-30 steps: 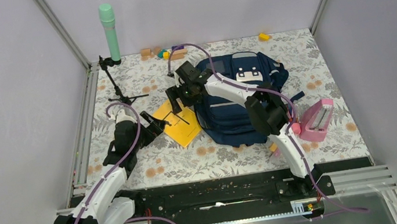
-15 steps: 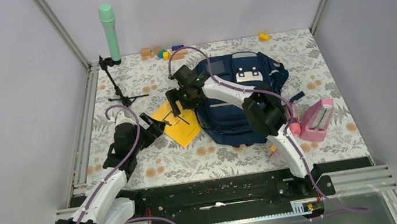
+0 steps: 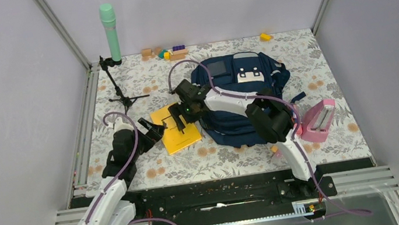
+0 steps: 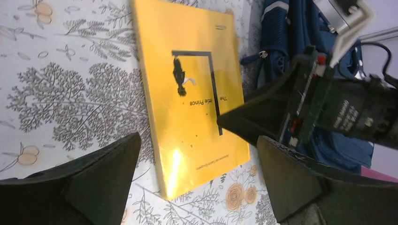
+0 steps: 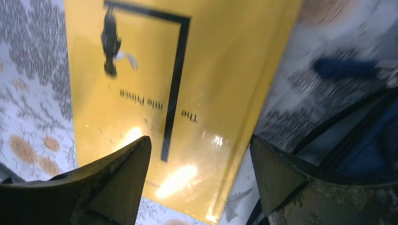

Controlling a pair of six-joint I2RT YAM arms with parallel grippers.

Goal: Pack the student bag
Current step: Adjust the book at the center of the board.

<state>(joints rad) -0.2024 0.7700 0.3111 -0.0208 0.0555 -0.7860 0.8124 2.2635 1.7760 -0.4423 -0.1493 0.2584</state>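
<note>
The student bag, a navy backpack with grey-white stripes and a white patch, lies flat right of centre. A yellow book titled "The Little Prince" lies flat on the floral cloth against the bag's left side. My right gripper is open and hovers over the book's right half, next to the bag. In the right wrist view the book fills the space between the open gripper. My left gripper is open at the book's left edge. The left wrist view shows the book, the open gripper and the bag.
A pink case stands right of the bag. A black tripod with a green cylinder stands at the back left. Small wooden blocks and a yellow block lie along the back edge.
My right gripper has moved nearer and lower over the book. The book has turned from a diamond angle to squarer and slid slightly toward the near side. My left gripper shifted slightly.
</note>
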